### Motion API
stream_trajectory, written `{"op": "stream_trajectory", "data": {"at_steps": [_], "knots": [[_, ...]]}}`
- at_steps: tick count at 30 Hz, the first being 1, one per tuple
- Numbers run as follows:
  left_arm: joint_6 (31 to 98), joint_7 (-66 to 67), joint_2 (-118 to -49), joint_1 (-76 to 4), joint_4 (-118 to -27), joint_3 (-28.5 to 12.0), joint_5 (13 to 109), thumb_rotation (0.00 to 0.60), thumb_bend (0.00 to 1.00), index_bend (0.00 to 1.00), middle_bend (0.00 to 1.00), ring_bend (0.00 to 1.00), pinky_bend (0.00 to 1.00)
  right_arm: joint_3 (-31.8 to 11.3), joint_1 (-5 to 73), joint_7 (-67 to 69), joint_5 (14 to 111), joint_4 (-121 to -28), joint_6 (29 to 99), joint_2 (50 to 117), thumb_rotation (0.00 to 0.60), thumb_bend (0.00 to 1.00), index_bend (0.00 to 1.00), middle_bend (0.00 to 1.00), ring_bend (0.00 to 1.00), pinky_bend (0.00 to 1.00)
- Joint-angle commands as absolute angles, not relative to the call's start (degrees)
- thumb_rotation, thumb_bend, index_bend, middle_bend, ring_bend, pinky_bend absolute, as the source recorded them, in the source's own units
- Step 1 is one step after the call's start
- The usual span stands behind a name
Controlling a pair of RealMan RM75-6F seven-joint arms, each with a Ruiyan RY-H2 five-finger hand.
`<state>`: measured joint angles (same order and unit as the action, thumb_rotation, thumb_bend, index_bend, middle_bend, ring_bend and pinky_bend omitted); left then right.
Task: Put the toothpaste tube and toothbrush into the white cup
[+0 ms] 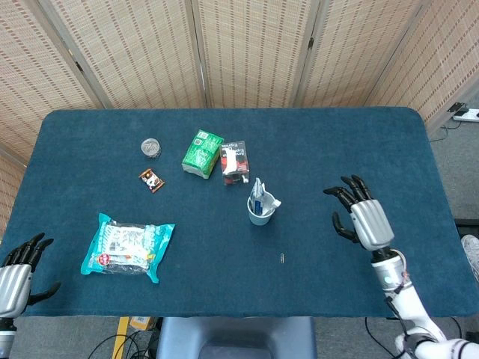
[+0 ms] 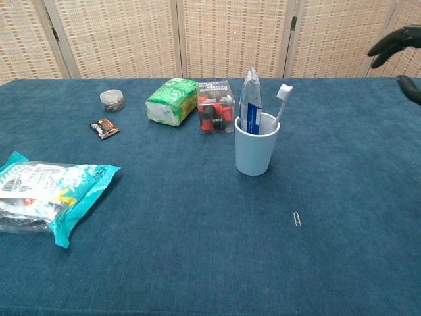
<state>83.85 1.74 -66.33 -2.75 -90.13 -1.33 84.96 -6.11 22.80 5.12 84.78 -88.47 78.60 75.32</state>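
— Where do we have room near the white cup [image 2: 256,149]?

— On its right, bare blue tablecloth [image 1: 359,146] runs to our right hand [image 1: 361,217], which hangs spread and well apart from it. In front lies only a paper clip [image 2: 297,219].

— And what blocks us?

— Just behind the cup stand the clear box of red items [image 2: 216,106] and the green packet [image 2: 171,101]. The toothpaste tube [image 2: 250,102] and toothbrush [image 2: 281,104] stick up above the rim.

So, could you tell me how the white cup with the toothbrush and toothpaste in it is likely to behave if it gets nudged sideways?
The white cup looks apt to tip: it is narrow-based, and the toothpaste tube and toothbrush stand well above its rim, leaning. It seems light, so a low push would probably slide it on the blue cloth, though the fabric may drag and topple it.
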Motion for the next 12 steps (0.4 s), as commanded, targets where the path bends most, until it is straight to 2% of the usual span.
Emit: {"op": "stream_trajectory", "data": {"at_steps": [1,12], "knots": [[84.38,3.91,-66.76,-2.89,-91.50,-1.34,85.42,0.600,0.25,0.17,0.10,0.14,0.19,-2.23,17.89,1.33,84.88,-93.82,80.21,68.02,0.600,0.51,0.27,0.30,0.10,0.07],[86.50,7.27,-67.82,-3.37,-95.12,-2.39,86.47,0.600,0.25,0.17,0.10,0.14,0.19,0.81,9.31,2.57,88.71,-90.89,90.13,66.99,0.600,0.51,0.27,0.30,0.10,0.07]]}}
